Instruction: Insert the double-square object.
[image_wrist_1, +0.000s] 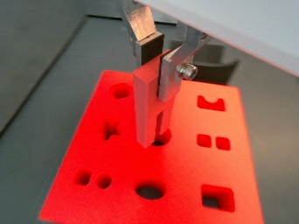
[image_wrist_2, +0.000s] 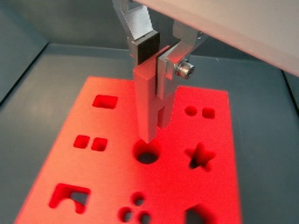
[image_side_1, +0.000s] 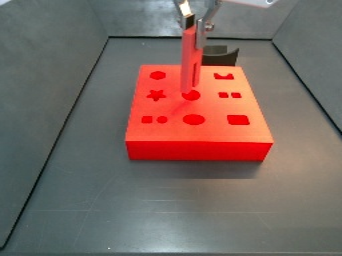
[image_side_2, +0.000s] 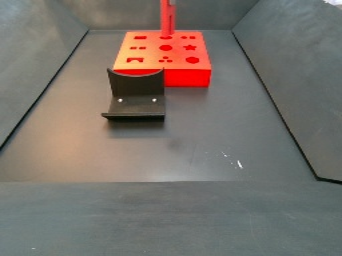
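Side view: tool (image_side_1: 191, 20) above red block

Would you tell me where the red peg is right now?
The red peg hangs upright in the gripper over the middle of the red block; in both wrist views its lower end is at a round hole, beside the star hole.

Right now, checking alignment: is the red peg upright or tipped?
Upright: the red peg hangs vertically from the claw, its tip at a round hole in the red block.
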